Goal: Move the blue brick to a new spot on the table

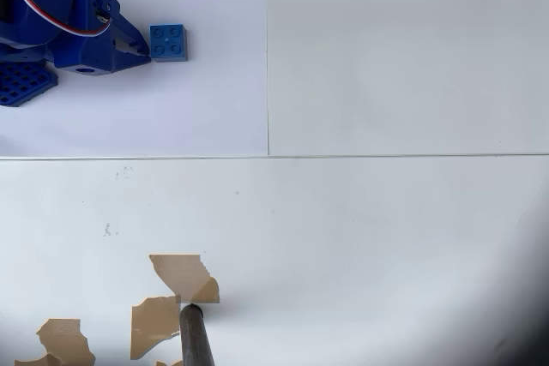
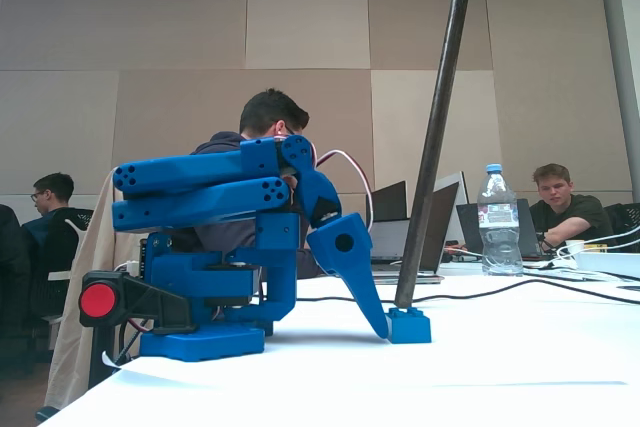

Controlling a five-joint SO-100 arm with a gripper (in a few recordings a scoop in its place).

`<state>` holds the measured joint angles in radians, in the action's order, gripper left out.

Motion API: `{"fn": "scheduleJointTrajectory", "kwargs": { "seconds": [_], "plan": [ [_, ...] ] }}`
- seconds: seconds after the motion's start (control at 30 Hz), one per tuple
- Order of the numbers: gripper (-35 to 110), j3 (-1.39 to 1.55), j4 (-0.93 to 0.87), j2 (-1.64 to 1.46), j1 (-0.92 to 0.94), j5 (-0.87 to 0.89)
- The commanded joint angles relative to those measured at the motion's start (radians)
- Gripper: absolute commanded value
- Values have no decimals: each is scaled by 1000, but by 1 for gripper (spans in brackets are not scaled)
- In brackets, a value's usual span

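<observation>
Brick from hand: blue brick (image 1: 168,42) sat just right of my hand (image 1: 137,51) overhead, tip touching.
Fingers: shut together.

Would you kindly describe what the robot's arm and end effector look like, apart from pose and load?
The arm is bright blue printed plastic with blocky, rounded-end links pierced by small holes. Red and white cables loop over the wrist. The end effector is a tapering blue wedge with a round hole in its side. A red disc sits on a black part at the base, beside a blue perforated plate.
</observation>
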<state>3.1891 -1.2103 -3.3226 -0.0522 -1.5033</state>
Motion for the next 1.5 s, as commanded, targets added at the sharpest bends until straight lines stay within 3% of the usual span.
{"fn": "scheduleJointTrajectory", "kwargs": {
  "seconds": [0.0,0.27,0.4,0.6,1.03,1.47],
  "plan": [
    [0,-48,-75,-15,28,-48],
    [3,-364,-225,173,-112,75],
    [8,-525,-181,431,-149,129],
    [22,-618,-37,684,-51,14],
    [22,-560,267,951,64,-146],
    [18,-443,416,1052,-11,-40]
  ]
}}
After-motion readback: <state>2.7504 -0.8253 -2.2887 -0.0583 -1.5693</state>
